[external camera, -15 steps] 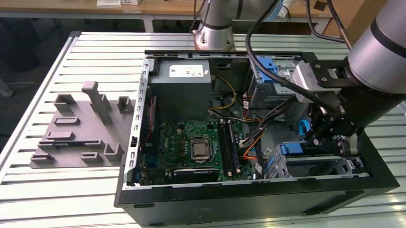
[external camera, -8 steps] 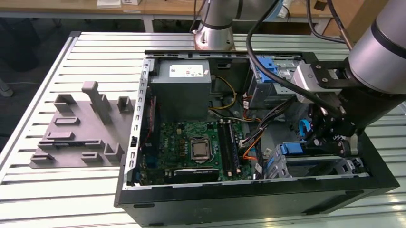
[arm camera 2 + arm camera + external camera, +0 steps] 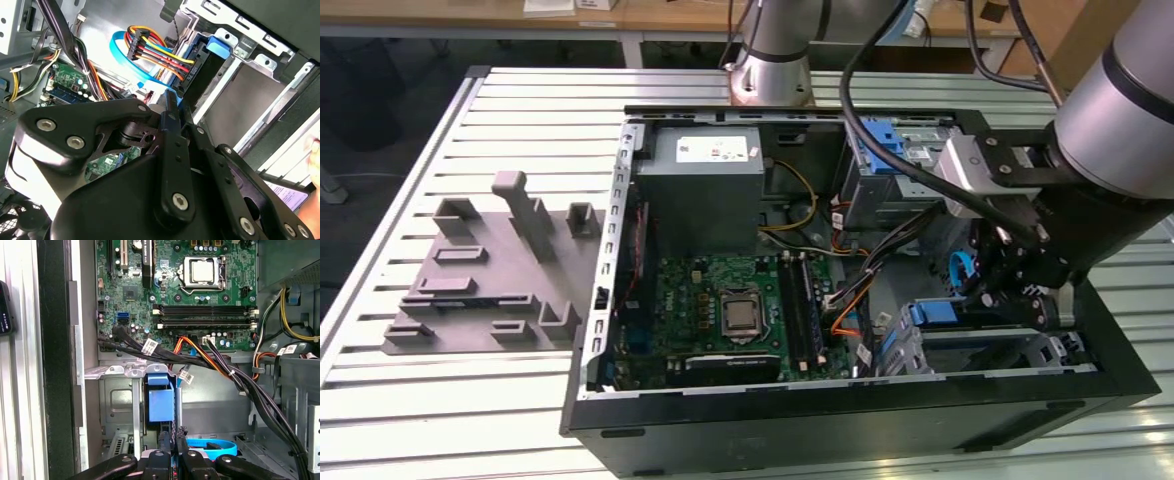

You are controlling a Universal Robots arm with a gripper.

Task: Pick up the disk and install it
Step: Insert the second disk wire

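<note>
Sitting on edge in its bay (image 3: 119,405), the disk (image 3: 161,401), just ahead of pressed-together fingers (image 3: 163,456), contact unclear.

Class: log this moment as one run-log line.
gripper: inside computer case | at: blue caddy in drive bay | disk: standing in bay

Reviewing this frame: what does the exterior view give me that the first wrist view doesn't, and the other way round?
The exterior view adds the grey plastic fixture block on the slatted metal table, at the exterior view's left of the open black computer case, and the large grey metal box with a white sticker. The first wrist view adds the black gripper right by the blue-framed disk, edge-on in the grey metal drive bay, and a light-blue flat cable. Shared: the green motherboard with its square silver processor socket.
</note>
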